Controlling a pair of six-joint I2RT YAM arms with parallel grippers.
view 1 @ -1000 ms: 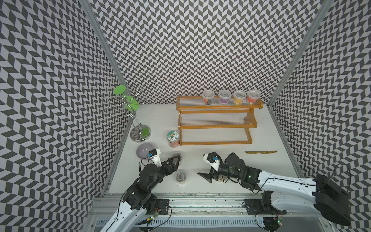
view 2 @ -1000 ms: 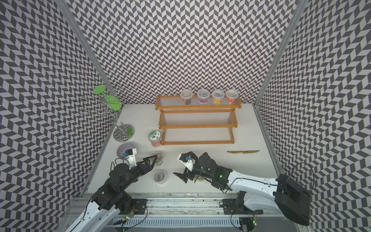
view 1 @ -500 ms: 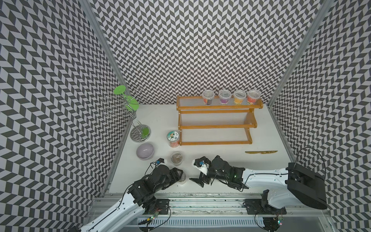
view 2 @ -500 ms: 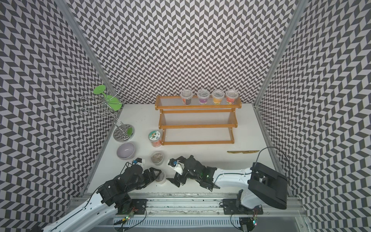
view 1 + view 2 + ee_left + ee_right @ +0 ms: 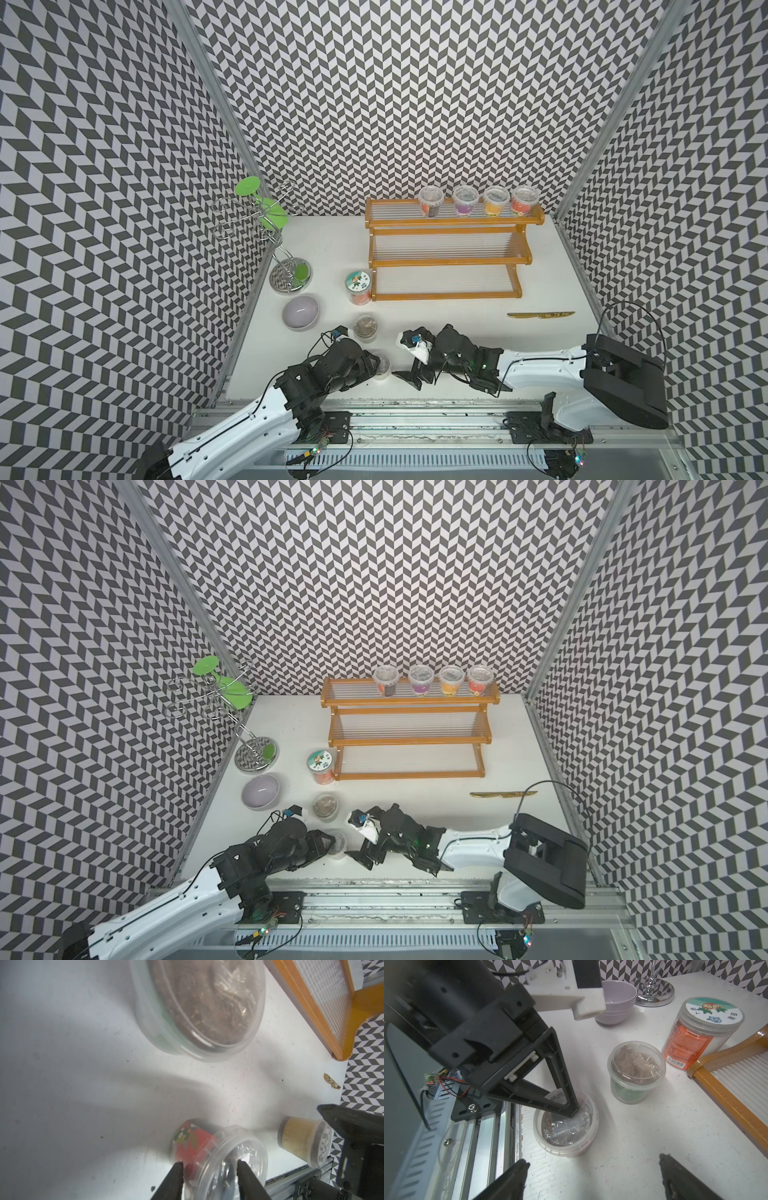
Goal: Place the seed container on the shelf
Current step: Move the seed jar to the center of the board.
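Note:
The seed container [image 5: 381, 365] is a small clear tub with a film lid and a red label, standing near the table's front edge; it also shows in the right wrist view [image 5: 566, 1126]. My left gripper [image 5: 380, 365] [image 5: 209, 1167] comes down on it. Its jaws stand narrow over the tub [image 5: 232, 1155], still closing. My right gripper [image 5: 409, 378] [image 5: 593, 1161] lies low just to the right of the tub, wide open and holding nothing. The shelf [image 5: 449, 262], an orange-brown stepped rack, stands at the back.
A second seed tub [image 5: 365, 327] stands just behind the front one. An orange jar [image 5: 358, 286] sits at the shelf's left foot. Left of that are a lilac bowl [image 5: 300, 312] and a wire stand [image 5: 286, 274]. Several tubs [image 5: 478, 201] fill the top tier. A gold knife [image 5: 540, 315] lies right.
My left gripper has dropped back from beside the bowl onto the front tub, and its jaws have narrowed over it. My right arm has slid left and stayed open.

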